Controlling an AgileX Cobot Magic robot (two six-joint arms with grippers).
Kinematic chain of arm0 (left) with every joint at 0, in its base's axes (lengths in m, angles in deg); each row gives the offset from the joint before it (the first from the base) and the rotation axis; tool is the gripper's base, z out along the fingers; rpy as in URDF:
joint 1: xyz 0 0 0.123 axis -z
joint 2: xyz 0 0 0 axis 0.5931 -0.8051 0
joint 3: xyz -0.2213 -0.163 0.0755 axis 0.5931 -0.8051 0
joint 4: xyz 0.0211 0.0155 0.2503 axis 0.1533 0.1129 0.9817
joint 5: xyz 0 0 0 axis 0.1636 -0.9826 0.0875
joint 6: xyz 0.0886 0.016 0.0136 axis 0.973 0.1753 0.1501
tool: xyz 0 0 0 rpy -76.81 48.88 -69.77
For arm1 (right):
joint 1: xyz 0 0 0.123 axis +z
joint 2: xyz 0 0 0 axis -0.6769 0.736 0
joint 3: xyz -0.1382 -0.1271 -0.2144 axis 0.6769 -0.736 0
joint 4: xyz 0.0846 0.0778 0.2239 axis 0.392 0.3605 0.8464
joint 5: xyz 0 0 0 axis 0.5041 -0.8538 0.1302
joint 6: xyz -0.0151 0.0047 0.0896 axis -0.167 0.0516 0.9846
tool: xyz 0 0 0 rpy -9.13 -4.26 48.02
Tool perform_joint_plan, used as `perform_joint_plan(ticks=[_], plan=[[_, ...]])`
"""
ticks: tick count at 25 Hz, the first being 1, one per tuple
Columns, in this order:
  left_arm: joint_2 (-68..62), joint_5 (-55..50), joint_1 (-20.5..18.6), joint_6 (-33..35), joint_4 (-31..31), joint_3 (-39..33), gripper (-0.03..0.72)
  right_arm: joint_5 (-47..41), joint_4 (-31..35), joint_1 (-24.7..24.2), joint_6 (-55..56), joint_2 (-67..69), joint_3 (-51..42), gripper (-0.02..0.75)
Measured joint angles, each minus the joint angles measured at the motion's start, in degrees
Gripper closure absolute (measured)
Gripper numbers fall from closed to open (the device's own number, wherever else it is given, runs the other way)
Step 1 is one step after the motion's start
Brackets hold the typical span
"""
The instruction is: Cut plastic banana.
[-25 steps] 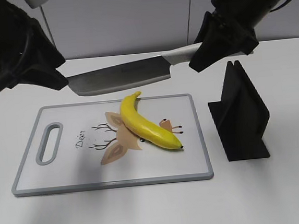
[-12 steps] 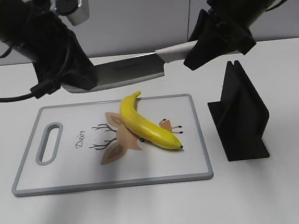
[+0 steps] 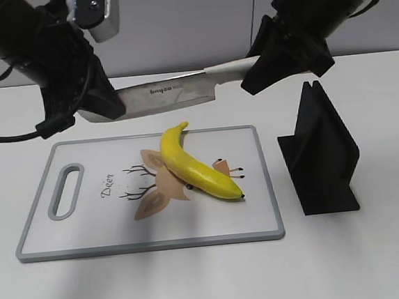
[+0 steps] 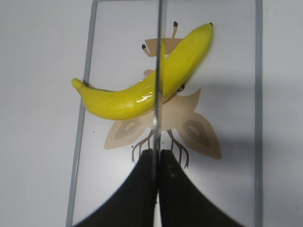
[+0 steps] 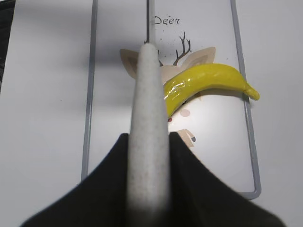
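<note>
The plastic banana (image 3: 194, 165) lies slantwise on the white cutting board (image 3: 88, 229), stem toward the back. A knife (image 3: 167, 95) hangs level above the board's far edge. My right gripper (image 3: 256, 74) is shut on its pale handle (image 3: 231, 68). My left gripper (image 3: 105, 105) is shut on the blade's tip end. In the left wrist view the blade's thin edge (image 4: 157, 71) runs across the banana (image 4: 142, 92) from the gripper (image 4: 157, 156). In the right wrist view the handle (image 5: 147, 118) sits in the gripper (image 5: 149, 137), with the banana (image 5: 203, 80) below to the right.
A black knife stand (image 3: 322, 149) stands on the table right of the board. The board has a handle slot (image 3: 65, 191) at its left end and a deer drawing under the banana. A grey wall runs behind the table.
My left arm has come in from the left and closed on the blade's tip. The knife has shifted a little left and up. The banana has not moved.
</note>
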Motion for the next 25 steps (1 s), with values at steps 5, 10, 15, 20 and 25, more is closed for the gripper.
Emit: perform_joint_plan(ticks=[5,10,15,20,25], plan=[[-0.02,0.28,0.00,0.00,0.88,0.00,0.695,1.86,-7.49,2.55,4.63,0.92,0.32,0.555],[-0.02,1.24,0.03,0.05,1.04,0.22,0.696,2.38,-18.91,7.01,13.59,1.56,3.13,0.555],[-0.45,2.52,-0.03,0.05,1.70,0.32,0.696,1.15,-27.06,9.86,18.41,4.60,8.00,0.555],[-1.47,3.41,-0.03,0.05,1.47,0.38,0.697,-0.54,-28.99,9.94,18.87,8.37,9.88,0.552],[-4.60,3.46,-0.03,-0.68,0.67,0.38,0.697,-0.66,-30.05,9.94,18.87,11.40,10.17,0.552]])
